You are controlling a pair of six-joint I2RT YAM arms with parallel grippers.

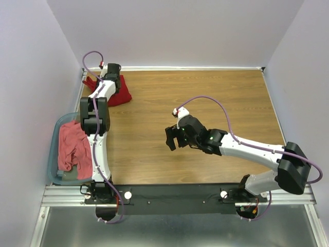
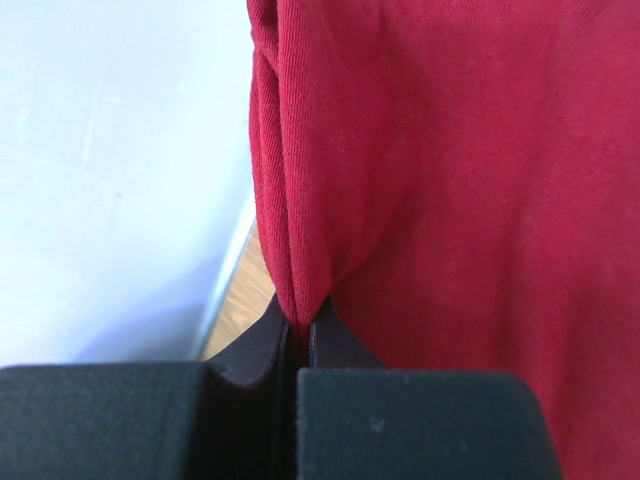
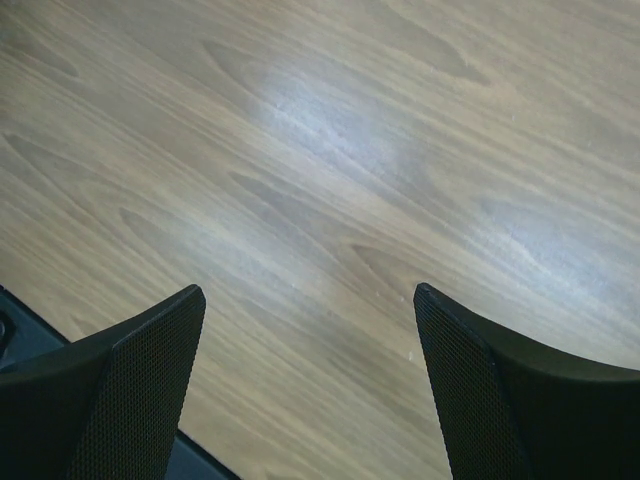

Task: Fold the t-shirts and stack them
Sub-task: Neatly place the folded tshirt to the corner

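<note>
Crimson t-shirt [image 1: 122, 94] sits bunched at the far-left corner of the counter [image 1: 216, 92], close to the left wall [image 1: 31, 72] and just inside the back edge. The left tool [image 2: 298, 335] is over that corner. Its jaws are pressed together on a pinched fold of the red cloth. In the left wrist view the cloth spreads away from the pinch and fills the right side of the picture, with the pale wall and a thin strip of the counter's edge to the left. Whether the whole shirt is off the wood I cannot tell.

A coral-pink t-shirt [image 1: 72, 146] lies crumpled inside the blue-grey tub [image 1: 53, 157] at the near-left, just beside the left arm's base and well apart from the crimson one.

The right tool [image 1: 170, 138] hangs above bare wood near the middle of the counter, its jaws wide apart with nothing between them, only wood grain showing below. It is well apart from both shirts. Bare wood runs from the crimson t-shirt across to the right wall. The dark rail [image 1: 175, 198] along the near edge lies well behind the right tool's fingers [image 3: 130, 390].
</note>
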